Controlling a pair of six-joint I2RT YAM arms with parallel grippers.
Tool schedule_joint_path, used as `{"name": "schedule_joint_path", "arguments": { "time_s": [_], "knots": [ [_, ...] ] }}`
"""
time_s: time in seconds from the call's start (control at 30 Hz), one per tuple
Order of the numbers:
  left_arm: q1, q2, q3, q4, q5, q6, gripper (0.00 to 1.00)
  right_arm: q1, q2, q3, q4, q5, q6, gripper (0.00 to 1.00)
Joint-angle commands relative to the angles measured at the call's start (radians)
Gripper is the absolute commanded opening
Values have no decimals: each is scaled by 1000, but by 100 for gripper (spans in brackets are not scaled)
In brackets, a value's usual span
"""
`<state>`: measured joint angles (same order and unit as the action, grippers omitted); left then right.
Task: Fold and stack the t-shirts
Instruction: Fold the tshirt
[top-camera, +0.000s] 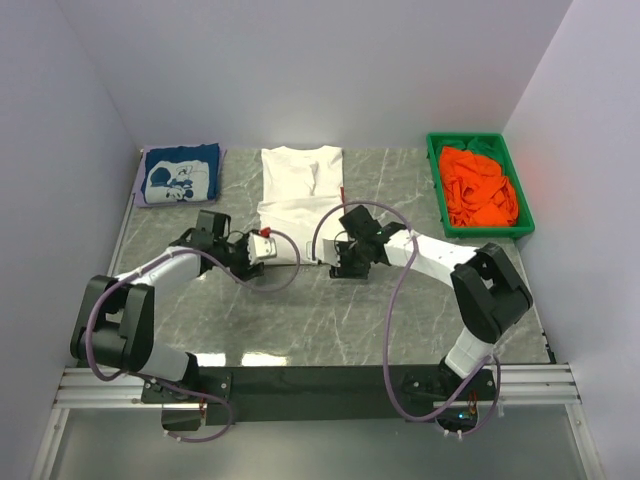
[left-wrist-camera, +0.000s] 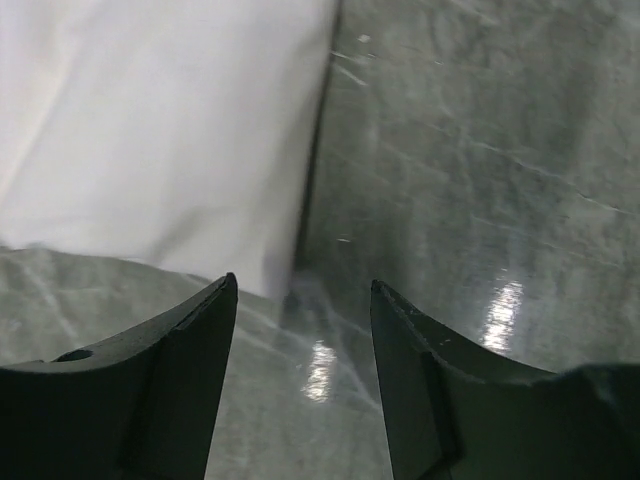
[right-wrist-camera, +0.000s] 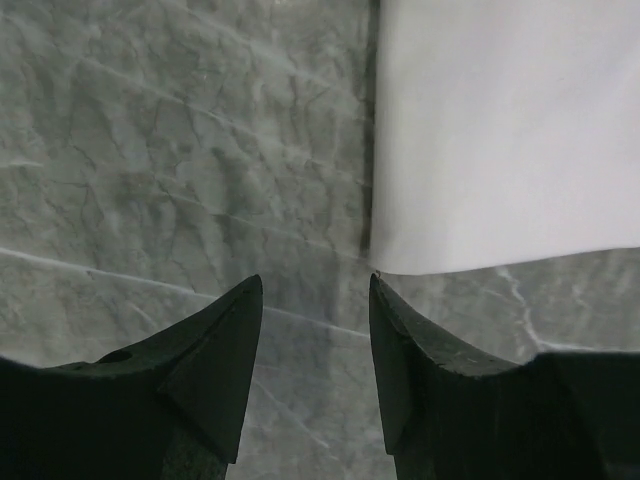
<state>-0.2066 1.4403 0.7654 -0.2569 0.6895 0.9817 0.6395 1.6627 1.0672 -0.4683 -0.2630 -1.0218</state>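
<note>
A white t-shirt (top-camera: 300, 190) lies flat at the back middle of the table, folded into a long strip with its collar away from me. My left gripper (top-camera: 270, 244) hovers at the shirt's near left corner. In the left wrist view this gripper (left-wrist-camera: 302, 282) is open over bare table, with the white cloth (left-wrist-camera: 160, 130) just beyond its fingertips. My right gripper (top-camera: 342, 262) is at the shirt's near right corner. It is also open (right-wrist-camera: 315, 278), empty, with the cloth's corner (right-wrist-camera: 510, 130) just past one fingertip. A folded navy t-shirt (top-camera: 181, 172) with a white graphic lies at the back left.
A green bin (top-camera: 437, 190) at the back right holds crumpled orange cloth (top-camera: 478, 188). The grey marble table (top-camera: 330, 320) is walled on the left, back and right. Cables loop from both arms over the middle of the table.
</note>
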Motion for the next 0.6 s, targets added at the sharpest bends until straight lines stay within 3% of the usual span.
{"name": "schedule_joint_path", "arguments": {
  "time_s": [0.0,0.2,0.4,0.57],
  "knots": [
    [-37,-40,-52,113,-11,72,61,11,6,-25,111,27,20,54],
    [-79,8,-95,217,-74,118,61,17,58,-24,186,71,25,54],
    [-80,83,-64,231,-94,156,60,19,97,-18,212,87,-14,54],
    [-80,135,-35,206,-100,201,53,17,176,27,206,108,-24,52]
  ]
}}
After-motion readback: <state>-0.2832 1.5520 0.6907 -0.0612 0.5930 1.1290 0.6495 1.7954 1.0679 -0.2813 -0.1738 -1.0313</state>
